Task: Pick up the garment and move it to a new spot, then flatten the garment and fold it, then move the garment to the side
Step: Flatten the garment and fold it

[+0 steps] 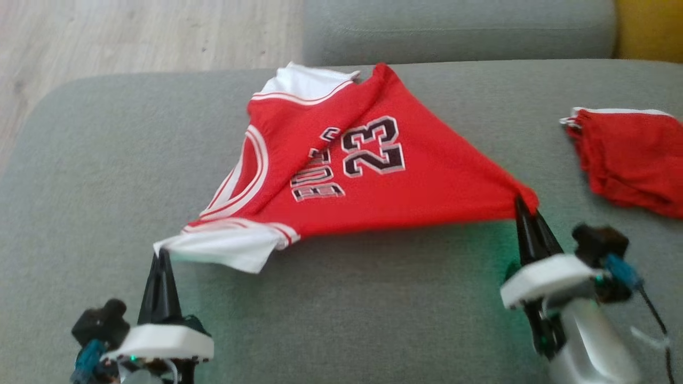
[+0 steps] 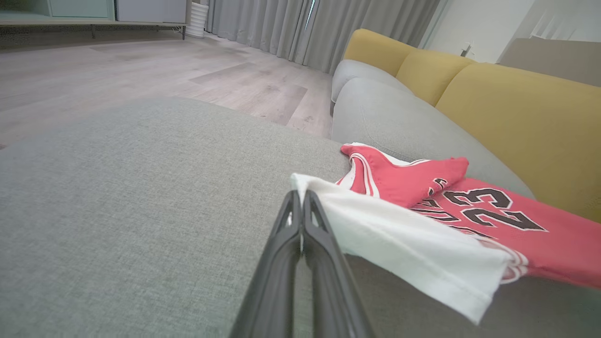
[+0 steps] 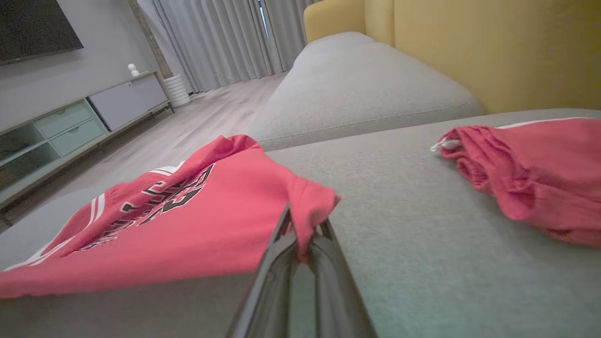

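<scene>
White cloth at the sleeve corner of the jersey is pinched in the left hand, whose two dark fingers are pressed tight together on it. From that hand the garment runs ahead and off to its right across the grey sofa cushion. It is partly lifted and pulled taut, the number 23 facing up, with a slanting crease through the lettering and one shoulder folded over. The far red hem corner ends in the right hand, which is clamped shut on a small bunch of fabric. To the right of that hand, well apart, lies a second red garment, crumpled. The jersey looks thin, light and limp, probably a little slick. It should sag wherever it is unsupported and hold no shape of its own. The two opposite corners seem the sensible holds, provided the pull stays even, since a narrow fingertip pinch could slip off.
</scene>
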Robot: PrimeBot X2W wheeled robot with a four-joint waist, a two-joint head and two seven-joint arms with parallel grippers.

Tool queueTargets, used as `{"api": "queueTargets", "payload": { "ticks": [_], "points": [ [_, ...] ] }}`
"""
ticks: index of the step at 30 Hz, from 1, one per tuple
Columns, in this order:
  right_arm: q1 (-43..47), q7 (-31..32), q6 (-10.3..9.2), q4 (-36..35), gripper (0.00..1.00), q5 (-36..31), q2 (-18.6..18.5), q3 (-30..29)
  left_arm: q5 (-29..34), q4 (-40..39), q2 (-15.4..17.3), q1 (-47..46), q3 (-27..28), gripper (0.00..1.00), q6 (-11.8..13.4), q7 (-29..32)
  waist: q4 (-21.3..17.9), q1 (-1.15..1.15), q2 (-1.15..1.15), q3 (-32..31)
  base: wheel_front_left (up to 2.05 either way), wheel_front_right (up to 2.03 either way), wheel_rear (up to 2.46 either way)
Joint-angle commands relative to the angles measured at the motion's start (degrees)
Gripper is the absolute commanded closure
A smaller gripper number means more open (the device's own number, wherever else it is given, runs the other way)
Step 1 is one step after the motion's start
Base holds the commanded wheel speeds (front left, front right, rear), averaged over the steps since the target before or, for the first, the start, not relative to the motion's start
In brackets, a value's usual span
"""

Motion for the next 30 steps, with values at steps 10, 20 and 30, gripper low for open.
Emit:
{"api": "queueTargets", "payload": {
  "ticks": [10,20,30],
  "points": [
    [12.0,5.8,-0.05,-19.0,1.0,-3.7,0.0,-1.0,-1.5,-1.5,-0.3,-0.3,2.9,1.0,-0.2,-1.8,-2.9,0.0,0.0,-0.2,0.0,0.0,0.0],
    [8.3,11.3,-0.05,-28.3,1.0,-3.0,0.0,-1.4,-5.2,-6.5,-0.1,-9.6,3.1,1.0,-3.6,0.1,-3.2,0.0,0.0,4.4,0.0,0.0,0.0],
    [-31.5,26.1,-0.05,-24.2,1.0,-8.0,-0.4,-0.5,-6.9,-3.7,9.6,-52.6,2.8,1.0,-4.6,16.7,-4.3,0.0,0.0,21.2,0.0,0.0,0.0]
  ]
}}
